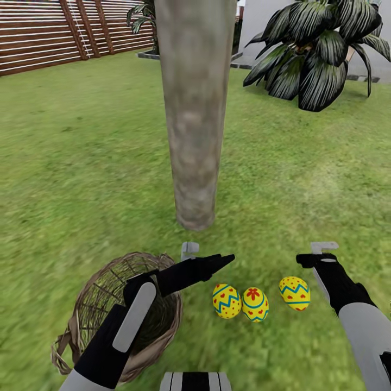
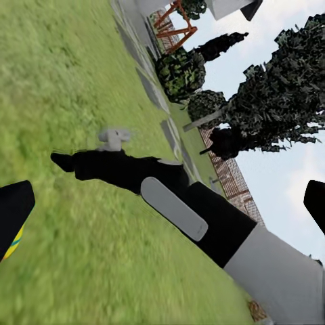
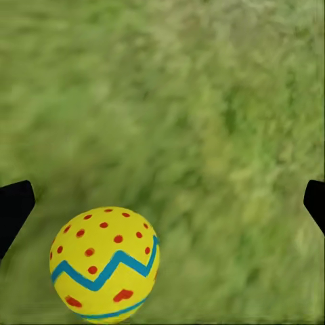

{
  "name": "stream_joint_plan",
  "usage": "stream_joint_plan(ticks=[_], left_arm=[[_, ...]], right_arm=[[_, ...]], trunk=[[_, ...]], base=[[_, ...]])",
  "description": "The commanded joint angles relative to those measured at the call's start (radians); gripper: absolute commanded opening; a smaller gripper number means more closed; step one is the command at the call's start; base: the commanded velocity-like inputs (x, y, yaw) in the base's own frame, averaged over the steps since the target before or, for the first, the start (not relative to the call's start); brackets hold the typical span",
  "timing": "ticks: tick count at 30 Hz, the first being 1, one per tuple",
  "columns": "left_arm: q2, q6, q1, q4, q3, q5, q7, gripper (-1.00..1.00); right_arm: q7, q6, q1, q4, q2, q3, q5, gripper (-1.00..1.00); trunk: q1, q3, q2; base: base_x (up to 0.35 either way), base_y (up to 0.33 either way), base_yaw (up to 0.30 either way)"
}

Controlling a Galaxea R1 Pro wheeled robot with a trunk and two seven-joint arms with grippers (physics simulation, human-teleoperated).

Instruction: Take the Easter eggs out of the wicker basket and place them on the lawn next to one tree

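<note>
Both grippers hang low over the lawn [image 1: 81, 163] near the tree [image 1: 193, 119]. From the head camera, the left gripper [image 1: 217, 263] points across toward the eggs, and its black fingers are wide apart, with nothing in them. The right gripper [image 1: 307, 259] sits just above the far egg, but from up here I cannot tell how its fingers stand.

The right wrist camera helps. It shows two black fingertips [image 3: 15, 206] far apart at the edges, with grass between them and the dotted egg [image 3: 105, 264] lying loose on the ground, not touched.

The left wrist camera shows the right arm [image 2: 169, 196] stretched over the grass, plus a dark fence and bushy trees [image 2: 277, 101] against the sky.

Three eggs lie in a row on the grass close to the trunk: the heart egg [image 1: 226, 301], the flower egg [image 1: 255, 304] touching it, and the dotted egg [image 1: 295, 293] a little apart. The wicker basket [image 1: 92, 304] sits beside them. The left arm covers part of it, so some of its inside is hidden. The tree's top is cut off. A palm plant [image 1: 320, 54] and a wooden fence [image 1: 54, 32] stand behind.
</note>
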Motion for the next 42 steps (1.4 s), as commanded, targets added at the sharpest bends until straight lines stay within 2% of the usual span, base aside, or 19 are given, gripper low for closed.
stream_joint_plan(ticks=[1, 3, 5, 15, 20, 23, 24, 25, 27, 30, 34, 40, 42], left_arm=[[0.0, 0.007, 0.0, -0.004, 0.001, 0.005, 0.0, 1.0], [0.001, 0.009, 0.0, -0.006, 0.001, 0.005, 0.0, 1.0], [0.001, 0.009, 0.0, -0.011, 0.002, 0.005, 0.0, 1.0], [0.005, 0.016, -0.001, -0.023, 0.006, 0.005, 0.0, 1.0], [0.008, 0.028, -0.002, -0.026, 0.013, 0.005, 0.0, 1.0], [0.022, 0.035, -0.003, -0.027, 0.038, 0.007, 0.0, 1.0], [0.045, 0.053, -0.004, -0.034, 0.063, 0.02, -0.003, 1.0], [0.054, 0.064, -0.004, -0.036, 0.074, 0.037, -0.003, 1.0], [0.067, 0.079, -0.005, -0.04, 0.091, 0.09, -0.004, 1.0], [0.087, 0.084, -0.005, -0.042, 0.096, 0.123, -0.006, 1.0], [0.09, 0.112, -0.013, -0.042, 0.097, 0.134, -0.005, 1.0], [0.087, 0.289, -0.077, -0.036, 0.099, 0.134, -0.003, 1.0], [0.092, 0.315, -0.086, -0.034, 0.132, 0.136, -0.003, 1.0]], right_arm=[[0.075, 0.041, 0.0, -0.002, -0.008, -0.003, 0.009, 1.0], [0.157, 0.077, 0.0, -0.003, -0.018, -0.003, 0.01, 1.0], [0.21, 0.108, 0.0, -0.003, -0.024, -0.002, 0.011, 1.0], [0.327, 0.197, 0.0, 0.0, -0.026, 0.004, 0.02, 1.0], [0.406, 0.216, 0.0, 0.013, -0.023, 0.006, 0.023, 1.0], [0.418, 0.251, 0.004, 0.018, -0.02, 0.007, 0.025, 1.0], [0.421, 0.276, 0.009, 0.035, -0.017, 0.008, 0.027, 1.0], [0.421, 0.283, 0.015, 0.049, -0.016, 0.013, 0.029, 1.0], [0.422, 0.291, 0.023, 0.085, -0.014, 0.047, 0.041, 1.0], [0.422, 0.294, 0.026, 0.105, -0.012, 0.096, 0.048, 1.0], [0.422, 0.295, 0.027, 0.113, -0.01, 0.117, 0.051, 1.0], [0.422, 0.295, 0.029, 0.142, 0.001, 0.12, 0.051, 1.0], [0.421, 0.293, 0.029, 0.16, 0.009, 0.12, 0.052, 1.0]], trunk=[[-0.004, 0.003, 0.007], [-0.012, 0.009, 0.021], [-0.019, 0.015, 0.035], [-0.058, 0.046, 0.105], [-0.077, 0.062, 0.14], [-0.088, 0.072, 0.161], [-0.092, 0.075, 0.168], [-0.096, 0.078, 0.175], [-0.1, 0.081, 0.182], [-0.1, 0.081, 0.182], [-0.108, 0.087, 0.196], [-0.131, 0.106, 0.238], [-0.138, 0.112, 0.252]], base=[[0.0, 0.0, 0.0], [0.0, 0.0, 0.0], [0.0, 0.0, 0.0], [0.0, 0.0, 0.0], [0.0, 0.0, 0.0], [0.0, 0.0, 0.0], [0.0, 0.0, 0.0], [0.0, 0.0, 0.0], [0.0, 0.0, 0.0], [0.0, 0.0, 0.0], [0.0, 0.0, 0.0], [0.0, 0.0, 0.0], [-0.165, 0.0, 0.0]])
